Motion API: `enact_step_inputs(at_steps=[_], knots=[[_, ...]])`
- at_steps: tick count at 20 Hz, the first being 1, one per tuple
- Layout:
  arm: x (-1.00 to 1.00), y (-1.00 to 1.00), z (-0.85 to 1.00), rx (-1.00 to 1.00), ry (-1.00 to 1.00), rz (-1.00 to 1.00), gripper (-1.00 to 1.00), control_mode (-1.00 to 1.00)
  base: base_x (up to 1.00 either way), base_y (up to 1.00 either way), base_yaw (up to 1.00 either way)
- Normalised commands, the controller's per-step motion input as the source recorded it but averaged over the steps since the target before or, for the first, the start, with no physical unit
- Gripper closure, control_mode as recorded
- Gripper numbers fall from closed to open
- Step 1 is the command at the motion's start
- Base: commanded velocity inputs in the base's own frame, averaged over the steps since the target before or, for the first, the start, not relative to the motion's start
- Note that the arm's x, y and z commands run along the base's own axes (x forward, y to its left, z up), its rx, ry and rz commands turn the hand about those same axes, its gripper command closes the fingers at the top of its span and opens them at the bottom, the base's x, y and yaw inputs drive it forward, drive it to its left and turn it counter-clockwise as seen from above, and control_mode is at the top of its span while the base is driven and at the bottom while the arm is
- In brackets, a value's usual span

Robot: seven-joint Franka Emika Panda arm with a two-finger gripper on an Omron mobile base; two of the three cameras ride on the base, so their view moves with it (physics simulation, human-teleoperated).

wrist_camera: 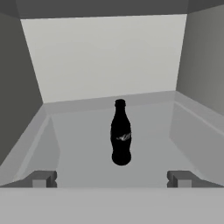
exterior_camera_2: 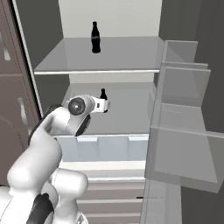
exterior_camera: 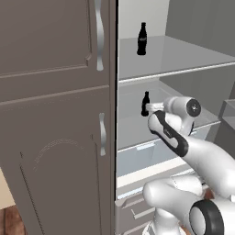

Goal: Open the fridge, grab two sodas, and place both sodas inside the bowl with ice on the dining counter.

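Standing upright: two sodas [exterior_camera: 142, 39] [exterior_camera: 145, 103]

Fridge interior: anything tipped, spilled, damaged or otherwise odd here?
Nothing stands out. The fridge door is open; one soda stands upright on the upper shelf and the other soda upright on the shelf below. The gripper is open, its fingers short of that lower bottle. No spill or damage shows.

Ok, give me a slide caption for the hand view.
Open claw lined up on an upright soda bottle standing apart on the fridge shelf.
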Motion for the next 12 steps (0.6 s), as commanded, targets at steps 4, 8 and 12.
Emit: enact_step_inputs(at_steps=[4,8,12], knots=[[0.36,-0.25,0.0,-0.02,0.0,0.0,-1.0,-1.0,0.0,0.0,0.0],[0.37,-0.16,0.0,-0.01,0.0,0.0,-1.0,-1.0,0.0,0.0,0.0],[0.17,0.0,-0.05,-0.02,0.0,0.0,-1.0,-1.0,0.0,0.0,0.0]])
